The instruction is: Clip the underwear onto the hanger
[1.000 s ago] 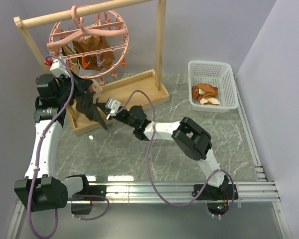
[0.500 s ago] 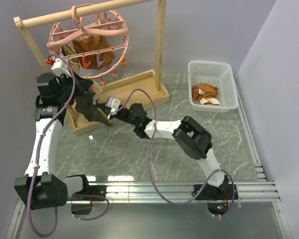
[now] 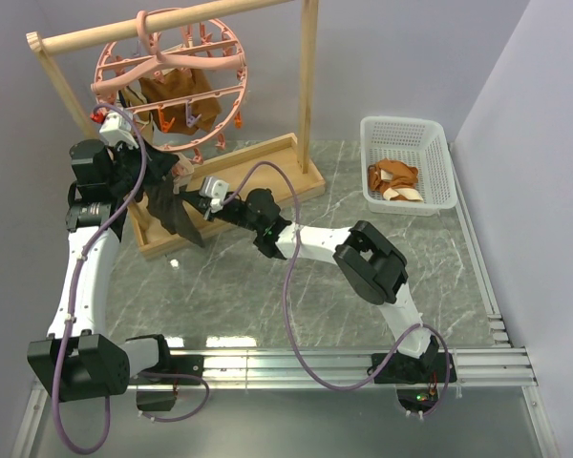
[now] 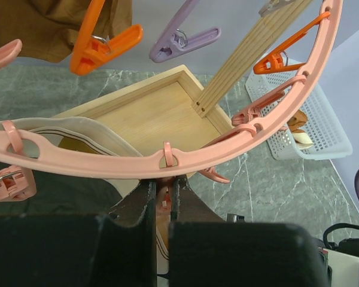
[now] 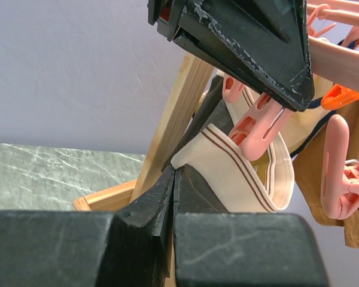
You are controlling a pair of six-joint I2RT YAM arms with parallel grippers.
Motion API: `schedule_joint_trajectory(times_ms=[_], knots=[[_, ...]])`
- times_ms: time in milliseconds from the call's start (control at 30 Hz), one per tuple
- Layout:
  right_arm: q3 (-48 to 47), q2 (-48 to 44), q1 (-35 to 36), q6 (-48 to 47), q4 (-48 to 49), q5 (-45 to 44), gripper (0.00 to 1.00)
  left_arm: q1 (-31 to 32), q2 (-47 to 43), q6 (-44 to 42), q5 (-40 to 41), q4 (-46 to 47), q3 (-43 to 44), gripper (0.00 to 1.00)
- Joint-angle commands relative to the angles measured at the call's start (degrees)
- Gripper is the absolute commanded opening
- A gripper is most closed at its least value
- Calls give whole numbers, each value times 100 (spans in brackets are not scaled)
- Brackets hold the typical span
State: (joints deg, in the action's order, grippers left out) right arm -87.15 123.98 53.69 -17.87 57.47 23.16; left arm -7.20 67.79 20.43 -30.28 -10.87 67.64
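Left gripper [image 4: 163,185]: pinching the pink clip [image 5: 254,131] under your round salmon-pink plastic hanger [image 4: 96,169].
Right gripper [image 5: 175,173]: clamps dark brown-grey underwear [image 5: 239,173] for clipping.

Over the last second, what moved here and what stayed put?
The right gripper, shut on the underwear, moved up and away toward the hanger, carrying the fabric's edge higher. The left gripper kept its pinch on a pink clip and barely shifted. Hanger, wooden rack and basket stayed put.

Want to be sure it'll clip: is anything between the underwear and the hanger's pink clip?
Nothing visible. The right pincer holds the underwear right at the pink clip squeezed by the left pincer.
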Motion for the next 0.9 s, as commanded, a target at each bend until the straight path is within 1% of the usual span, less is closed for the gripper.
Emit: schedule_joint_trajectory(times_ms=[0,233,700,867], knots=[[-311,-252,-61,20,62,75,0,8,129,-170,-101,-653,57,0],[-513,-190,-122,73,-52,128,0,8,120,-179,-171,-618,39,0],[-557,-261,-140,-85,-43,128,0,17,217,-241,-153,-776,136,1],[-645,-199,-175,-173,-17,-4,0,17,279,-232,-188,-838,250,7]])
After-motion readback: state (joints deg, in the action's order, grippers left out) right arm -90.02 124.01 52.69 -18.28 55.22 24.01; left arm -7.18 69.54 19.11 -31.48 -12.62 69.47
